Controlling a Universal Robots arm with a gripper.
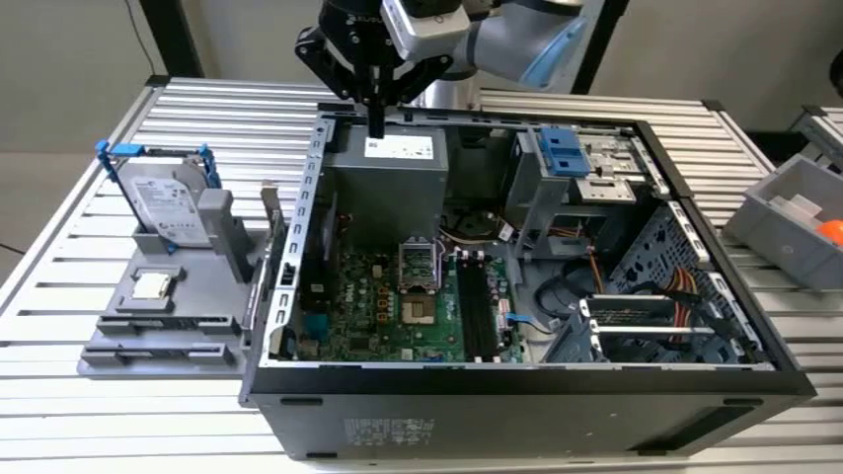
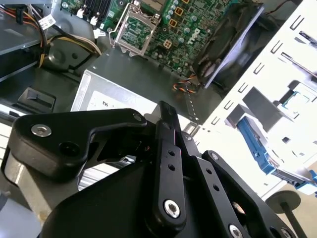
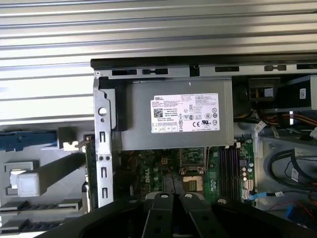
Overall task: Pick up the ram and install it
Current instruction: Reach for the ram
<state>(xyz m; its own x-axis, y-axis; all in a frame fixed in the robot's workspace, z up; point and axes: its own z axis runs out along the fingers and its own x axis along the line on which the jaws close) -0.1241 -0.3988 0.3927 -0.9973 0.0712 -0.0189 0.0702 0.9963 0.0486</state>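
Observation:
My gripper (image 1: 375, 126) hangs at the back of the open computer case (image 1: 527, 380), its black fingers shut together with nothing between them, just above the grey power supply (image 1: 389, 178). The second wrist view shows the gripper (image 2: 166, 113) (image 3: 173, 197) over that power supply (image 3: 173, 121). What looks like the ram (image 1: 270, 219), a thin dark green board, stands on edge at the grey fixture (image 1: 158, 316) just outside the case wall; in the first wrist view I see the ram (image 3: 89, 163) as a narrow strip. The black memory slots (image 1: 475, 308) lie on the motherboard, well in front of the gripper.
A silver hard drive in a blue frame (image 1: 169, 202) stands on the fixture, with a small square chip (image 1: 152, 286) in front of it. Drive cages and cables fill the case on the exterior view's right. A grey bin (image 1: 791, 222) sits on the slatted table.

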